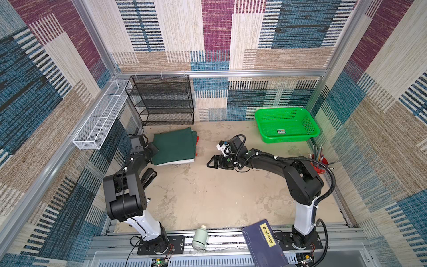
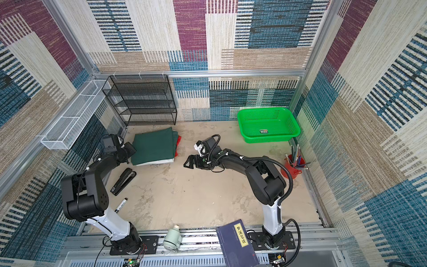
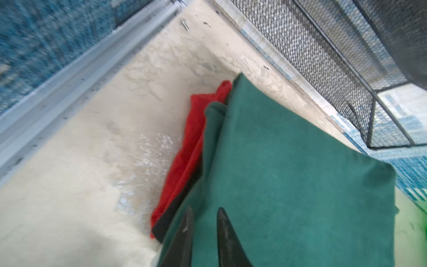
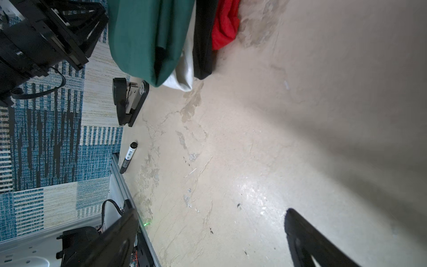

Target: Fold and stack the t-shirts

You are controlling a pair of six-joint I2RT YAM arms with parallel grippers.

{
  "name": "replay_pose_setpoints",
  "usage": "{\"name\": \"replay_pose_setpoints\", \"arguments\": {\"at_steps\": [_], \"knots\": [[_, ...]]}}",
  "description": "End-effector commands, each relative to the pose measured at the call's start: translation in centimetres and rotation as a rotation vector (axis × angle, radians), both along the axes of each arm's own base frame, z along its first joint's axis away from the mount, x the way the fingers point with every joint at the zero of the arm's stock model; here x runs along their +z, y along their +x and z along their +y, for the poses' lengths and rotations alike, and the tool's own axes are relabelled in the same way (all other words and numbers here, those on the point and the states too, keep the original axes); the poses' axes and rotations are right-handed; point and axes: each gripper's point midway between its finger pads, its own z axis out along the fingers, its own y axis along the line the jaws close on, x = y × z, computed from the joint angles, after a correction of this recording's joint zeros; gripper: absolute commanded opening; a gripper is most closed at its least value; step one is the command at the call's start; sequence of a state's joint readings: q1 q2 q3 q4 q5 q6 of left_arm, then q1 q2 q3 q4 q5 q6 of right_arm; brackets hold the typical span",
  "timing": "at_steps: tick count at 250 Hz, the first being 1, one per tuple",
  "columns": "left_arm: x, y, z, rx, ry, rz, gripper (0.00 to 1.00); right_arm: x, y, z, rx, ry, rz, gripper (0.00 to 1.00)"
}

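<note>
Stack: the dark green t-shirt [image 1: 174, 148] lies folded on top of the pile at the far left of the table [image 1: 208, 196], just in front of the black mesh rack [image 1: 161, 99].
Under it: a white t-shirt [image 4: 184, 69] shows along the near edge, then a black layer [image 4: 203, 46], and a red t-shirt [image 3: 189, 148] pokes out on the side toward the middle of the table.
Left gripper [image 3: 203, 215]: at the pile's left edge. Its fingertips stand only a little apart over the green cloth, and I cannot tell whether they pinch a fold.
Right gripper [image 1: 210, 162]: low over bare table, near the pile's right side but apart from it. Its jaws are spread wide and hold nothing.
Handling: the cloth looks light, soft and limp, so it will likely sag and drag the layers below (nothing fragile here). A firm pinch at a folded edge or corner seems the safest hold.
Task stage: the pile looks nearly complete, though the red edge sits untidily.
Writing: the blue book [image 1: 265, 235] at the near rail carries a yellow label reading 梦溪笔谈.
Unreadable: the sticker inside the green basket [image 1: 286, 138] and the print on the marker [image 4: 128, 157] are too small to read.
</note>
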State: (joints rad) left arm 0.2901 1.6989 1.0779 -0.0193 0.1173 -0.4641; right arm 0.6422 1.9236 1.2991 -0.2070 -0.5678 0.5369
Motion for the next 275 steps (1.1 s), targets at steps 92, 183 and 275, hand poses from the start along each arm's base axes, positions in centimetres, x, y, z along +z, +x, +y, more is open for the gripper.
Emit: {"name": "replay_pose_setpoints", "arguments": {"at_steps": [92, 183, 275], "knots": [[-3.2, -3.1, -3.0, -0.024, -0.200, 0.131, 0.09, 1.5, -0.8, -0.9, -0.010, 0.011, -0.041, 0.99], [-2.7, -6.1, -1.3, 0.060, -0.081, 0.180, 0.09, 1.9, -0.4, -0.6, -0.011, 0.016, -0.052, 0.99], [4.5, 3.3, -11.9, -0.400, -0.176, 0.001, 0.12, 4.8, 4.1, 2.4, 0.003, 0.018, -0.143, 0.99]]}}
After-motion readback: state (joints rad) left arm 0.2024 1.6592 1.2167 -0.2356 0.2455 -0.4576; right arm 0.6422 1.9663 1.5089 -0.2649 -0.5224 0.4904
